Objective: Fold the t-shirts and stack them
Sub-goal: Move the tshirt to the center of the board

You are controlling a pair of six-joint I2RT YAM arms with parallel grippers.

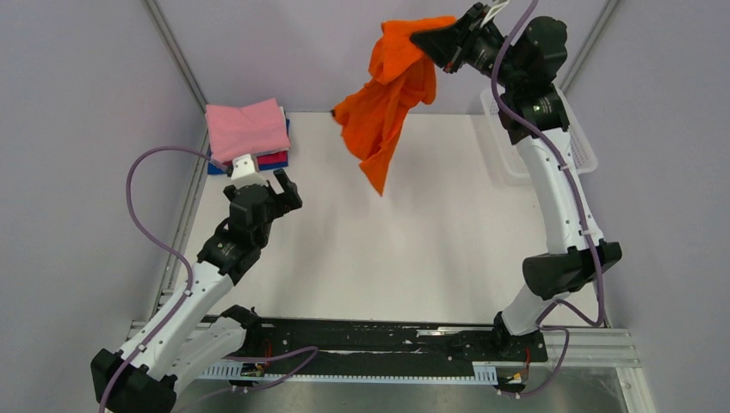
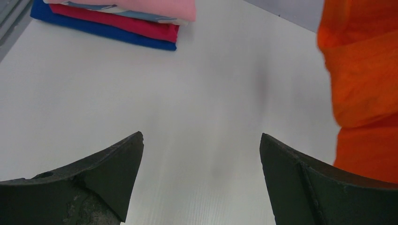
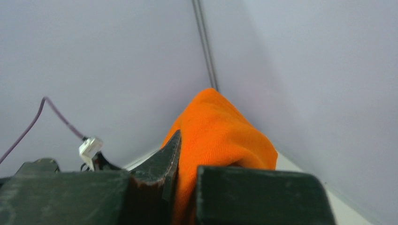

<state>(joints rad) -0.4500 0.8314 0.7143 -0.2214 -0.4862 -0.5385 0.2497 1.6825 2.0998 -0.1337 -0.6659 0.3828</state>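
Your right gripper (image 1: 430, 36) is clamped on a bunched part of the orange shirt (image 1: 383, 112), holding it high over the far side of the table (image 1: 413, 249). That lets the cloth hang loose, probably ready for laying flat. Your left gripper (image 1: 265, 175) hovers low with jaws apart, near the stack (image 1: 248, 129) in the far left corner. It faces the shirt, well placed to catch a dangling edge.
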